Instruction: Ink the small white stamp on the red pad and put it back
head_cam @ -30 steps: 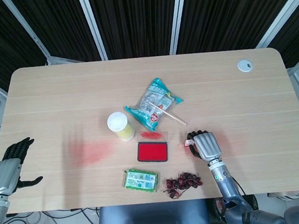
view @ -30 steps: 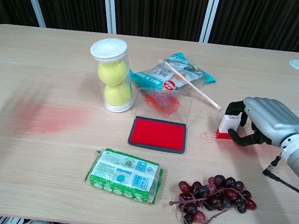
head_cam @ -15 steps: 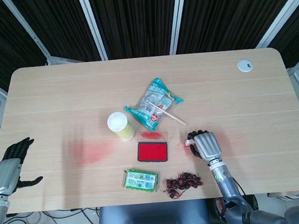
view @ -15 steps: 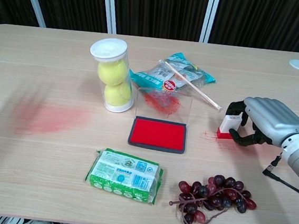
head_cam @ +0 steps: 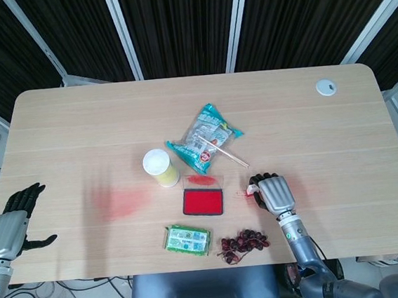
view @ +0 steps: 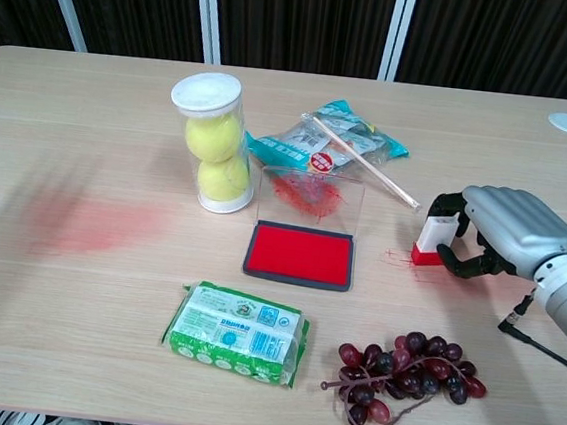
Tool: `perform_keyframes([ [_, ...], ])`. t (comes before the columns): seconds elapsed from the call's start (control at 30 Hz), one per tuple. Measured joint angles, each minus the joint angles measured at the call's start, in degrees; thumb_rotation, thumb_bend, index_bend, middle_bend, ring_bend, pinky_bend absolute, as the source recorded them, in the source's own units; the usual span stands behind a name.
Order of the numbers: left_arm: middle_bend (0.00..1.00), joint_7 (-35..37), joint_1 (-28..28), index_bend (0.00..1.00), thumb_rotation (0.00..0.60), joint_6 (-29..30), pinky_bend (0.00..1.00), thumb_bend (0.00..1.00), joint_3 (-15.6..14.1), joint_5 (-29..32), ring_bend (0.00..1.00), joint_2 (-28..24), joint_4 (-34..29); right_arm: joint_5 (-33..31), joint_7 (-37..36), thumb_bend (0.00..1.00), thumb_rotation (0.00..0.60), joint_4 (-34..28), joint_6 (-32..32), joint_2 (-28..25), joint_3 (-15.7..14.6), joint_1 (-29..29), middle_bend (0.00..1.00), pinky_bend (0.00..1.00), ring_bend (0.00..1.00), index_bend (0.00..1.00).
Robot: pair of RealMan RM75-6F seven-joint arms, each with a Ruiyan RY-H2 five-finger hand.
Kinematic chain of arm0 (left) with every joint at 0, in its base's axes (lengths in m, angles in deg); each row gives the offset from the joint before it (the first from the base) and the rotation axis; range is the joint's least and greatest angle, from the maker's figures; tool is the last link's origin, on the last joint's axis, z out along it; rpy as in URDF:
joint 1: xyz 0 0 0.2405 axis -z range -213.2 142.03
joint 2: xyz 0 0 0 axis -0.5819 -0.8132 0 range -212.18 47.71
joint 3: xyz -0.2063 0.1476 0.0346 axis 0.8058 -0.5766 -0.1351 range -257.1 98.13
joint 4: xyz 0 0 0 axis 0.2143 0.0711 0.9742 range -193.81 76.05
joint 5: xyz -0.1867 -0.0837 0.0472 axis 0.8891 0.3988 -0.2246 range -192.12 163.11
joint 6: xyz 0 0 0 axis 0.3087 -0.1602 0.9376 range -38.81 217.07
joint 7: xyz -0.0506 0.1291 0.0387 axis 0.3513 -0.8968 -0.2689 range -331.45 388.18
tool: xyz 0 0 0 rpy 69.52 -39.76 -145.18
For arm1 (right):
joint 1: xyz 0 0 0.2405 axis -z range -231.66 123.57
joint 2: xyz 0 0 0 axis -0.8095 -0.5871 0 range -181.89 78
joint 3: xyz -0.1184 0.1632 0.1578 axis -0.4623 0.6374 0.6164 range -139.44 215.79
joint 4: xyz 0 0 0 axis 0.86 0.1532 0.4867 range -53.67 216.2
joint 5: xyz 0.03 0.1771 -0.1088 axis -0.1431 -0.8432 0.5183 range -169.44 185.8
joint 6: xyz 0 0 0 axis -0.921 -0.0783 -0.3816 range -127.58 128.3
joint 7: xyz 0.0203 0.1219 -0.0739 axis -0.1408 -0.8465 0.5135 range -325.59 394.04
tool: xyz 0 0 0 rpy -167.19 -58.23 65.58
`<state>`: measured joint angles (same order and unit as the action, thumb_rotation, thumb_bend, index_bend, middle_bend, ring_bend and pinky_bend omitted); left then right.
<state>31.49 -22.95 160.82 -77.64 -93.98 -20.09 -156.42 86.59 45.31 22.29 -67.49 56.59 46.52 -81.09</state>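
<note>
Chest view: right silver five-finger hand (view: 507, 234) grips small white stamp with red base (view: 432, 237); stamp stands upright on wooden table (view: 105, 296), right of open red ink pad (view: 300, 254) | change over last second: hand barely shifted, stamp unlifted | left hand (head_cam: 12, 227) idle, empty, fingers apart | judgement: release of stamp pending

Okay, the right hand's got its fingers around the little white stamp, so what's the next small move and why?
Probably open the fingers and leave the small white stamp standing on the table. The right hand grips it while its red base seems to rest on the table, right of the pad, whose lid stands open. The left hand is idle at the left edge.
</note>
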Motion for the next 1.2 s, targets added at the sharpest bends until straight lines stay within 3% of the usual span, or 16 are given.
perform_keyframes([
  [0.37, 0.0, 0.05, -0.01, 0.05, 0.6, 0.01, 0.0, 0.04, 0.0, -0.01, 0.0, 0.02, 0.04, -0.39, 0.61, 0.48, 0.6, -0.34, 0.32, -0.12, 0.05, 0.07, 0.41, 0.47, 0.4, 0.43],
  [0.67, 0.0, 0.04, -0.01, 0.05, 0.6, 0.03, 0.0, 0.04, -0.01, -0.04, 0.0, 0.01, 0.02, -0.76, 1.22, 0.4, 0.6, -0.65, 0.71, -0.33, 0.05, 0.12, 0.36, 0.44, 0.36, 0.39],
  [0.97, 0.0, 0.19, -0.01, 0.05, 0.6, 0.0, 0.0, 0.04, 0.01, -0.02, 0.0, -0.01, 0.0, -1.54, 2.87, 0.28, 0.6, -2.34, 1.35, -1.25, 0.06, 0.29, 0.2, 0.35, 0.23, 0.27],
  [1.2, 0.0, 0.27, -0.02, 0.05, 0.6, 0.05, 0.0, 0.04, -0.03, -0.19, 0.0, -0.04, 0.07, -1.82, 6.26, 0.24, 0.6, -6.99, 0.41, -4.57, 0.3, 0.72, 0.11, 0.29, 0.14, 0.19],
])
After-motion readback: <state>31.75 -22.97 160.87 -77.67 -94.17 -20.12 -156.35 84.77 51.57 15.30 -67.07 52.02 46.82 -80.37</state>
